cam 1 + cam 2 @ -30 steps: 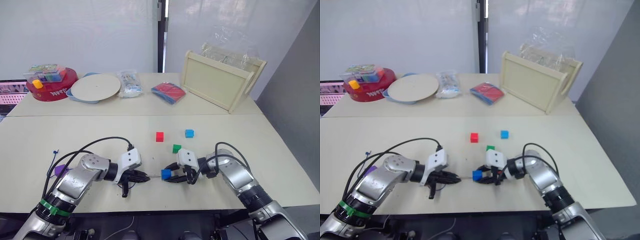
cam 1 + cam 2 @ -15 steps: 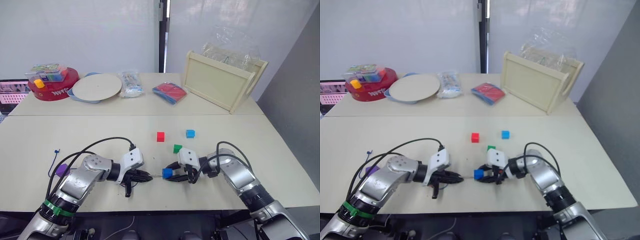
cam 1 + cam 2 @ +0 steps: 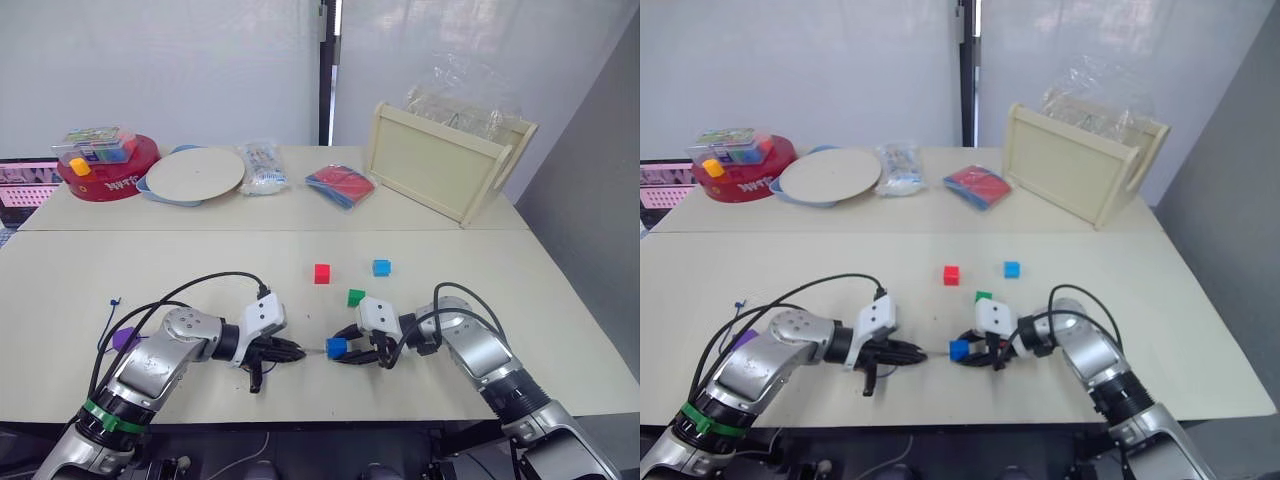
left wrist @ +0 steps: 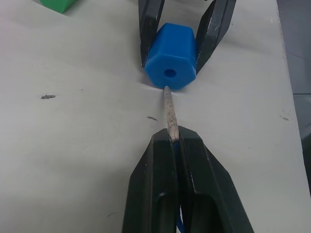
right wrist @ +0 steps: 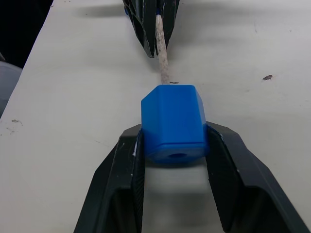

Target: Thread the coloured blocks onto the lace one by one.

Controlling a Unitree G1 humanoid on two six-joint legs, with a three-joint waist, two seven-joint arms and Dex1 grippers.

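- Little has shifted over the last second: both grippers have stayed nearly in place, so the gap between the lace tip and the block is about the same.
- At the far left, a purple block [image 3: 124, 339] lies on the table [image 3: 500, 270] beside the lace's knotted end [image 3: 112, 302].
- Left gripper [image 3: 296, 352] has its fingers pinched together on the lace [image 4: 170, 114], whose pale stiff tip juts out toward the hole.
- In the left wrist view the tip ends just below the hole of the dark blue block [image 4: 171, 63], at its near face, not inside it.
- Right gripper [image 3: 344, 347] has its fingers clamped on two opposite sides of the dark blue block, low over the table.
- Behind it lie a green block [image 3: 354, 297], a red block [image 3: 321, 273] and a light blue block [image 3: 380, 267], well apart from one another.
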